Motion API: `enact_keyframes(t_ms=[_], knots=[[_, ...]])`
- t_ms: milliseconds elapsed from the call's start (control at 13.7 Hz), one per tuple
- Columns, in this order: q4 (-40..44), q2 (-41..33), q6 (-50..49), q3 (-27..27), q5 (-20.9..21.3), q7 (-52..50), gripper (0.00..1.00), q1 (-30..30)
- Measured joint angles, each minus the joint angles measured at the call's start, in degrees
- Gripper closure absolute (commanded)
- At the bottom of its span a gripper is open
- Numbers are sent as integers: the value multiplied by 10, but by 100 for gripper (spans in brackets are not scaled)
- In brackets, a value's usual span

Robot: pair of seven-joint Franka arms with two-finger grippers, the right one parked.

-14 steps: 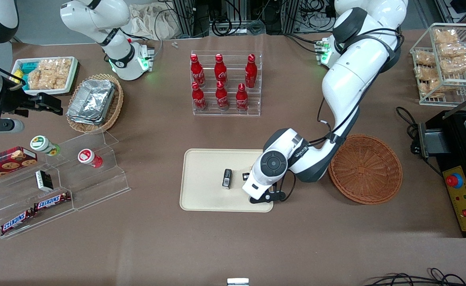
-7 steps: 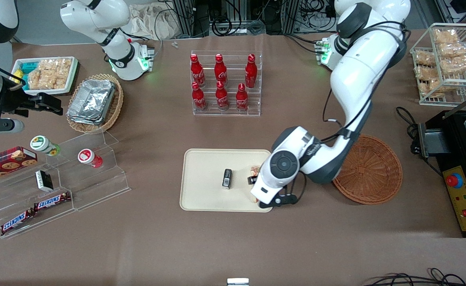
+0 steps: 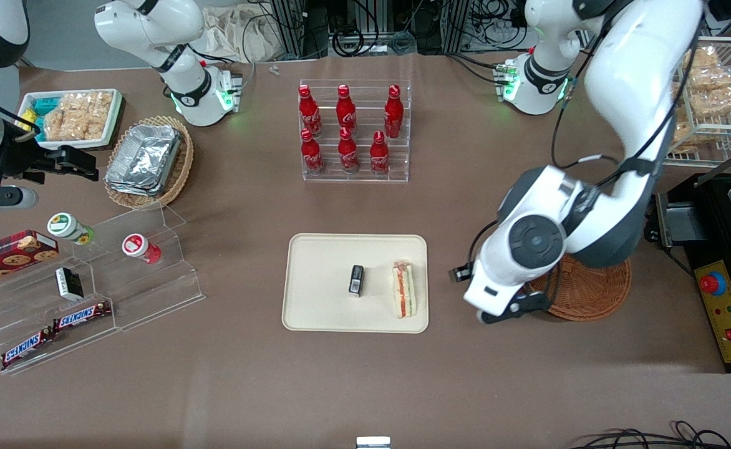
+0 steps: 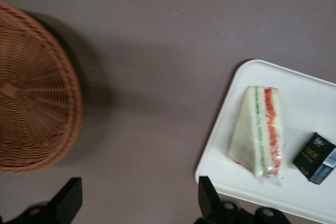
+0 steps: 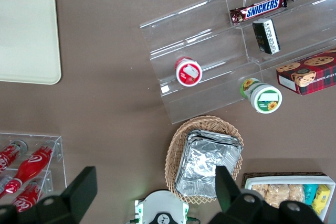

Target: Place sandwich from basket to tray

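Sandwich (image 3: 404,289) lies on the tray (image 3: 319,307) beside a small black box (image 3: 356,279); gripper (image 3: 465,293) (fingers spread, holding nothing) hangs between tray and basket (image 3: 602,293).

Brown table (image 3: 353,386), tangled cables (image 3: 365,28) at its edge

The left arm's white wrist covers the gripper (image 3: 473,293) in the front view, so only one dark fingertip shows at its nine o'clock side, and it hides much of the basket (image 3: 596,293). In the wrist view the basket (image 4: 31,93) and the tray (image 4: 310,145) run off the frame edge. The label on the small black box (image 3: 356,280) is too small to read.
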Motion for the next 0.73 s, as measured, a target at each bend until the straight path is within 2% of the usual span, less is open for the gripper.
enact_keyframes(t_ms=[219, 365, 583, 729], knots=[[-104, -81, 17, -64, -1, 0, 1, 93], [-127, -109, 20, -87, -2, 0, 1, 132], [-129, -121, 19, -92, -5, 6, 2, 167], [-124, -142, 7, -92, -53, 54, 2, 205]])
